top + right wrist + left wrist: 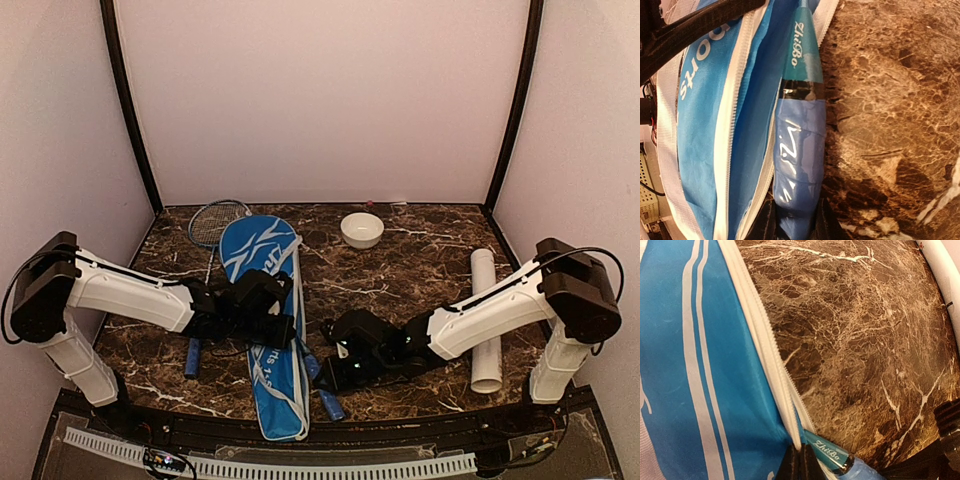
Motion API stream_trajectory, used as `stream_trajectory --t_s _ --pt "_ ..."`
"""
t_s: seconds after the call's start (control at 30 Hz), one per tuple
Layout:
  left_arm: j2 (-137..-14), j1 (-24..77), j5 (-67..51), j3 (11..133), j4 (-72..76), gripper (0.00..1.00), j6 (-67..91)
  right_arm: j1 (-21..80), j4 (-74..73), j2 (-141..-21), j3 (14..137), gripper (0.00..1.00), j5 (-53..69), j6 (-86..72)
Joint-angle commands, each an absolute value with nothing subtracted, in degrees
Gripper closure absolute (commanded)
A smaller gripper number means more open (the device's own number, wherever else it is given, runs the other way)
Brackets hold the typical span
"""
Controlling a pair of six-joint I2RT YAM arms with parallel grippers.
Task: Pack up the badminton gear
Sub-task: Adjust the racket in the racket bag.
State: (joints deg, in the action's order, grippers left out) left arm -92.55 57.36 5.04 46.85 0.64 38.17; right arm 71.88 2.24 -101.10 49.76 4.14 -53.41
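1. Currently the left gripper [801,466] is pinched closed on the white zipper trim [765,340] of the blue racket cover [262,255], which lies lengthwise on the marble table [420,270] between the two arms.
2. The right gripper [794,227] is clamped around the middle of a blue racket handle [799,160]. That handle sits in the cover's open mouth and pokes out toward the near edge.
3. The cover looks like thin, limp fabric. It will likely sag and bunch, so the stitched trim is the firmest place to grip.
4. The racket should be light and stiff along its length. Its glossy wrapped grip may slip, so a hold square across the handle seems safest; the shaft and strings look too thin to take a squeeze.
5. A second racket [213,222] lies just left of the cover, its handle pointing toward the near edge, which is probably the place to take it.
6. The long white tube [485,310] rests well to the right. It looks rigid and smooth and is apt to roll, so a grip near its middle would suit it.
7. A small white bowl [362,229] sits beyond the cover.
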Motion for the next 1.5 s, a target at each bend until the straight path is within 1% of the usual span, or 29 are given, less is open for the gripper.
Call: stream_trajectory --t_s 0.0,0.13,0.43,0.8,1.47 --pt "-89.76 57.22 3.39 46.00 2.65 1.00 37.64 71.77 4.20 -99.63 51.72 0.95 4.54 -53.34" --pt "-89.43 57.22 3.58 45.68 2.38 1.00 37.36 71.78 5.16 -98.50 52.73 0.97 5.79 -53.55" --pt "-88.47 57.22 2.90 44.32 3.54 1.00 38.10 71.76 7.97 -98.29 54.29 0.98 8.17 -54.99" --pt "-86.43 57.22 -0.32 42.83 8.78 1.00 40.08 71.77 8.13 -103.65 58.66 0.98 6.61 -53.50" --pt "-80.26 57.22 -0.36 40.96 10.42 1.00 41.57 70.31 8.72 -107.43 59.00 0.99 4.99 -54.58"
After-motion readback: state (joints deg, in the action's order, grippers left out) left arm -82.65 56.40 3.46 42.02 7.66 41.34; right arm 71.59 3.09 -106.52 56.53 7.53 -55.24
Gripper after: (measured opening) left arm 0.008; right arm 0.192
